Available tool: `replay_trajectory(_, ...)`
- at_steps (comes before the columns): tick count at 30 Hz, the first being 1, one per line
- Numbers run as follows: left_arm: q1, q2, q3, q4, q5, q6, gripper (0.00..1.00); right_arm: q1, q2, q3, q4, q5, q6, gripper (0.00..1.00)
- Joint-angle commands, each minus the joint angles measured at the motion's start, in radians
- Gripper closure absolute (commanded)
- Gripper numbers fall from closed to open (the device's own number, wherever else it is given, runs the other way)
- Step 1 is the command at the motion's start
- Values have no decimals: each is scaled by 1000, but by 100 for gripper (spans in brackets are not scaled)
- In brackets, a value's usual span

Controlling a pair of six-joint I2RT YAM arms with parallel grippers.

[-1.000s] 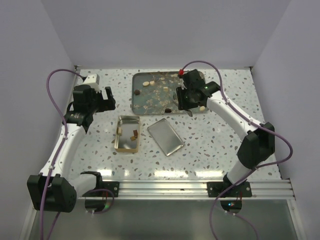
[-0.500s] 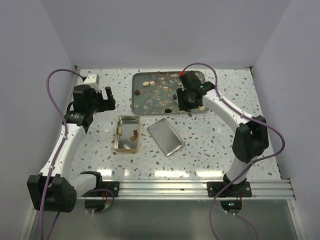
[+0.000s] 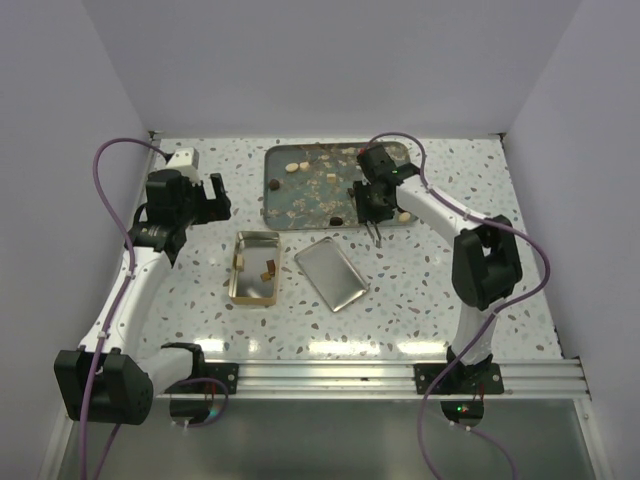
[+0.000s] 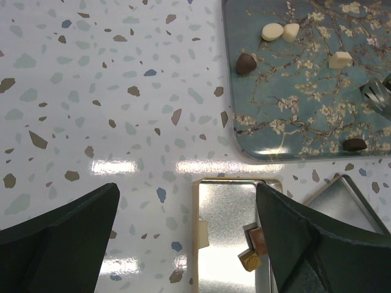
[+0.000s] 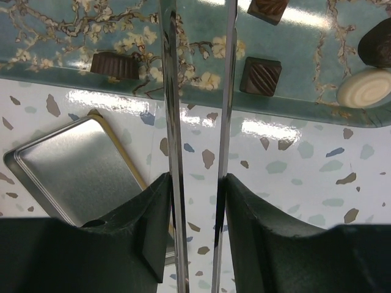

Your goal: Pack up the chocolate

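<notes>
I see the right pincer (image 3: pixel 386 221) part open, holding metal tongs, over the tray (image 5: pixel 293 110) rim, 2 chocolates (image 5: pixel 261 75) flanking; left pincer (image 4: pixel 187 195) wide open.

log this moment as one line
right gripper: part open, holding metal tongs, over near edge of teal tray | left gripper: open, above table | gold tin: few chocolates inside

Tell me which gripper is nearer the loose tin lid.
Right. The right gripper hangs at the teal tray's near edge, close by the lid's far end; the left gripper sits well off to the left, past the open tin.
</notes>
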Motion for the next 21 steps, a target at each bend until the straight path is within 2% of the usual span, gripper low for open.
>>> replay_trajectory(1, 12, -4, 15, 33, -10, 14, 0, -5, 6, 63, 27, -23, 11, 59)
replay_trajectory(3, 15, -7, 15, 33, -10, 14, 0, -5, 12, 69, 26, -37, 11, 59)
replay_trajectory(9, 17, -6, 14, 36, -7, 14, 0, -4, 6, 74, 20, -57, 11, 79)
replay_trajectory(12, 18, -6, 14, 36, 0, 14, 0, -5, -10, 94, -2, -66, 11, 83)
replay_trajectory(21, 18, -4, 17, 36, 10, 9, 0, 5, -84, 190, -54, -143, -4, 87)
